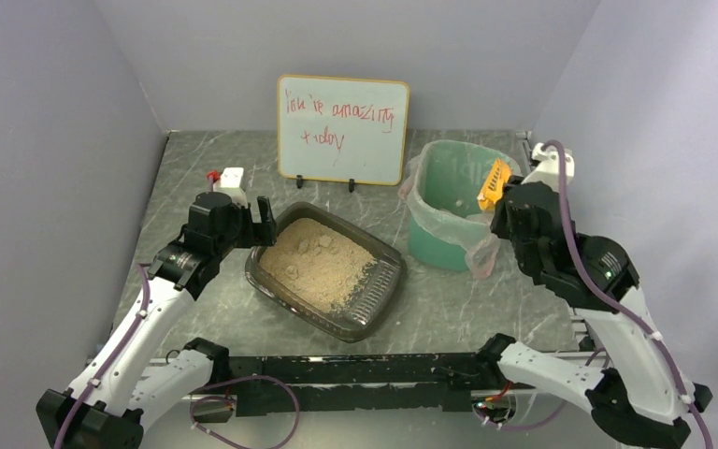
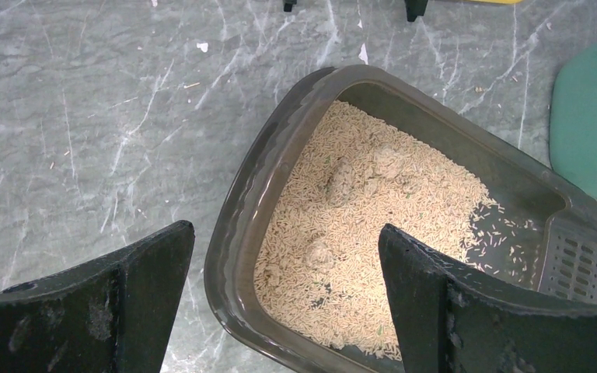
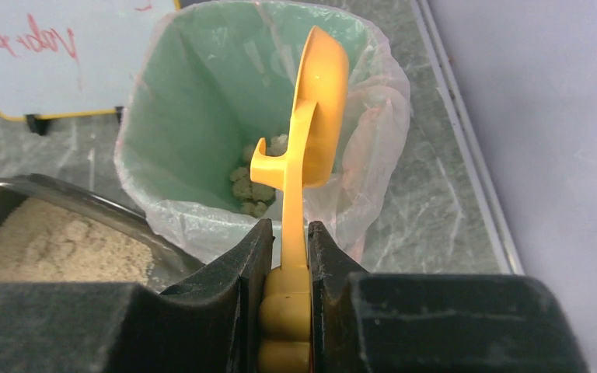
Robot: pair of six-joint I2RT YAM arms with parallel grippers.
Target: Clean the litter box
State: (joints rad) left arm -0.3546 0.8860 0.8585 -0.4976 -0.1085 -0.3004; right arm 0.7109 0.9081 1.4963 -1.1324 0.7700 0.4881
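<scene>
The dark translucent litter box (image 1: 389,282) lies mid-table, holding tan litter (image 1: 318,262) with a few clumps; its ridged grate end faces right. In the left wrist view the box rim (image 2: 237,233) lies between the wide-open fingers of my left gripper (image 2: 286,241), one finger outside, one over the litter. It hovers at the box's left corner (image 1: 260,217). My right gripper (image 3: 289,233) is shut on the handle of a yellow scoop (image 3: 319,109), turned on edge over the green bin (image 3: 202,101). The scoop (image 1: 493,183) also shows in the top view. Clumps (image 3: 250,186) lie at the bin's bottom.
The green bin (image 1: 449,187) with its clear liner stands right of the box. A whiteboard (image 1: 342,129) stands at the back. A small white piece with a red tip (image 1: 229,177) is part of the left gripper. Grey walls close in on both sides.
</scene>
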